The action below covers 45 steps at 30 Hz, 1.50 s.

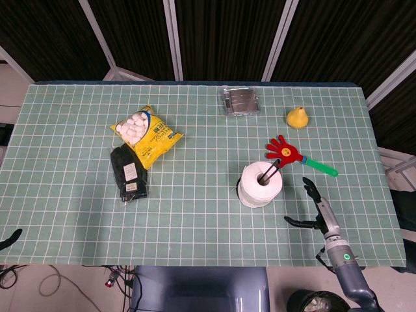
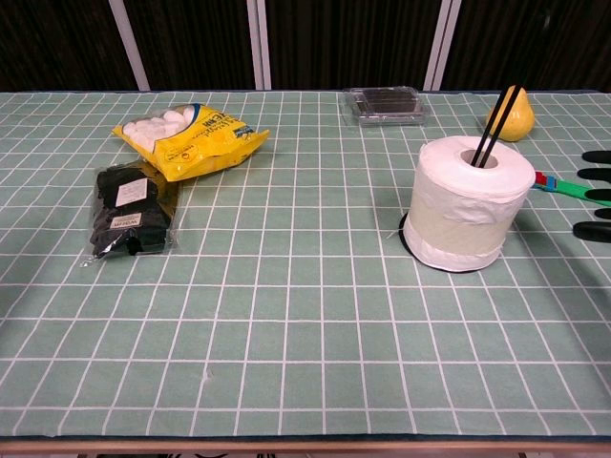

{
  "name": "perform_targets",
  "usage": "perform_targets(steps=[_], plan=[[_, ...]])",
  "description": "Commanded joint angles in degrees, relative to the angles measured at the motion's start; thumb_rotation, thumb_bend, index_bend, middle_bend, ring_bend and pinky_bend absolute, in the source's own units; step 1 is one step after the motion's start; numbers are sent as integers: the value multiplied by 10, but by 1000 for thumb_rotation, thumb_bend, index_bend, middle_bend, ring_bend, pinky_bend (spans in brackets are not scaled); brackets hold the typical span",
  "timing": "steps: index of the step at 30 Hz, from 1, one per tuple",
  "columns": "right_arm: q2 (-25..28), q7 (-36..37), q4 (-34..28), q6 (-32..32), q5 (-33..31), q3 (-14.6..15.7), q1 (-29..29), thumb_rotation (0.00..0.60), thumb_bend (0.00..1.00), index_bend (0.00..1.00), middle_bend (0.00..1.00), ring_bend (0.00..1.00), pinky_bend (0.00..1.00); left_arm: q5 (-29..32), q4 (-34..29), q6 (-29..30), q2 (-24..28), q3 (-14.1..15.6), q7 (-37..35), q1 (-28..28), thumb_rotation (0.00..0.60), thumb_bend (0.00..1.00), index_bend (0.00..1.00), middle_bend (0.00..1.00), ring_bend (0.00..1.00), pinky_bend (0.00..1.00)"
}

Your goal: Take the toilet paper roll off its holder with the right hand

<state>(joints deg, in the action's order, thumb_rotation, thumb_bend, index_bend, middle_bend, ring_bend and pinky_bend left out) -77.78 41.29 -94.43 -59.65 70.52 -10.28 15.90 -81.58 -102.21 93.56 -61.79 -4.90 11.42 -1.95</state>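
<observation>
Toilet paper roll point(image 2: 470, 202): soft matt white paper. Holder rod point(image 2: 495, 129): smooth black. Cotton-ball bag point(image 1: 147, 134): glossy yellow plastic. Table cover point(image 1: 195, 208): matt green gridded. Pear point(image 1: 297, 117): smooth yellow.

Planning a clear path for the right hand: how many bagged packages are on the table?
2, both on the table's left side, far from the toilet paper roll: a yellow bag of white cotton balls, and a black packet just in front of it, touching its near edge. Nothing appears hidden.
</observation>
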Motion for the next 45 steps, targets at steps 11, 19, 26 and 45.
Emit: perform_targets(steps=[11, 19, 26, 45], plan=[[-99, -26, 60, -16, -7, -21, 23, 600, 0, 0, 0, 0, 0, 1, 1, -3, -1, 1, 5, 1, 600, 116, 127, 0, 0, 0], [-163, -65, 117, -26, -30, -47, 45, 600, 0, 0, 0, 0, 0, 3, 1, -4, -3, 0, 8, 2, 600, 116, 127, 0, 0, 0], [-190, -82, 139, -21, -41, -58, 58, 600, 0, 0, 0, 0, 0, 4, 2, -5, -3, 0, 10, 2, 600, 116, 127, 0, 0, 0], [-220, -98, 151, -4, -56, -75, 75, 600, 0, 1, 27, 0, 0, 5, 2, -7, -3, 1, 12, 3, 600, 115, 127, 0, 0, 0]])
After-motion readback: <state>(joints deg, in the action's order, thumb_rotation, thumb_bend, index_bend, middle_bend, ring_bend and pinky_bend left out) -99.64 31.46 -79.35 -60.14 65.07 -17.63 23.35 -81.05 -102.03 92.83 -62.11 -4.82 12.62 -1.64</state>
